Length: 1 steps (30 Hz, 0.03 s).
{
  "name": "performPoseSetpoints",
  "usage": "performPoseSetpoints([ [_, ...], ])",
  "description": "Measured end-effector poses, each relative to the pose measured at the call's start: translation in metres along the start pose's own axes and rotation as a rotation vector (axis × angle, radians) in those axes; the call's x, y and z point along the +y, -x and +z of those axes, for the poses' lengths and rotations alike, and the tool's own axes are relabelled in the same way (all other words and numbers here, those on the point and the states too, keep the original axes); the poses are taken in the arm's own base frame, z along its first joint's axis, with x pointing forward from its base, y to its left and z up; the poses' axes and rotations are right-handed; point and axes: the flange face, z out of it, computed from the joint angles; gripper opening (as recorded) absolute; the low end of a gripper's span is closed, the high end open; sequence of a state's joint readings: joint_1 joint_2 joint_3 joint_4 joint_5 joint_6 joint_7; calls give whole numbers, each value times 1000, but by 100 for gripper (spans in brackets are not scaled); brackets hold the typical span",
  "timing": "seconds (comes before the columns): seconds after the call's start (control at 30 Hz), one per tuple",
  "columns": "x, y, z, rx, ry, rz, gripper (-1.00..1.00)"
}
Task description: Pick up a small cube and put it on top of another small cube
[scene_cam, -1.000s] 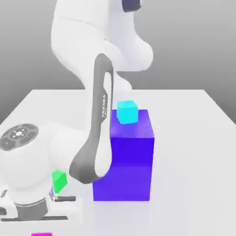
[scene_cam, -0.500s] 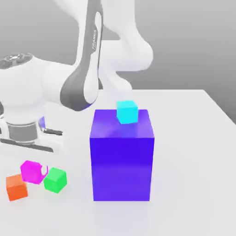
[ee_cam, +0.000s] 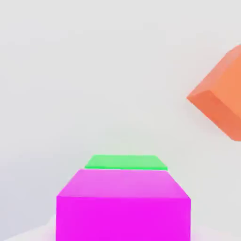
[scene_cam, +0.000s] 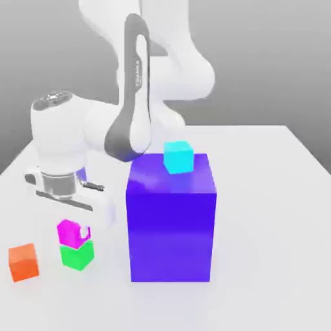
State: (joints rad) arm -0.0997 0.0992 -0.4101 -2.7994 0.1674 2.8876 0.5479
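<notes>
magenta cube (scene_cam: pixel 67 232) on green cube (scene_cam: pixel 77 255), clamped between gripper (scene_cam: pixel 75 234) fingers

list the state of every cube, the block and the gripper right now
magenta cube: sitting on top of the green cube
green cube: on the table, under the magenta cube
orange cube: on the table, alone
cyan cube: on top of the blue block
blue block: upright on the table
gripper: at the magenta cube

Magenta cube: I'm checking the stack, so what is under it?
The magenta cube sits on the green cube, with the claw at it. Part of the green top shows in the hand view; the rest of it is covered.
</notes>
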Motion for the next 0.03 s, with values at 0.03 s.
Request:
performPoseSetpoints([
  [0.03,0,0,0,0,0,0,100],
])
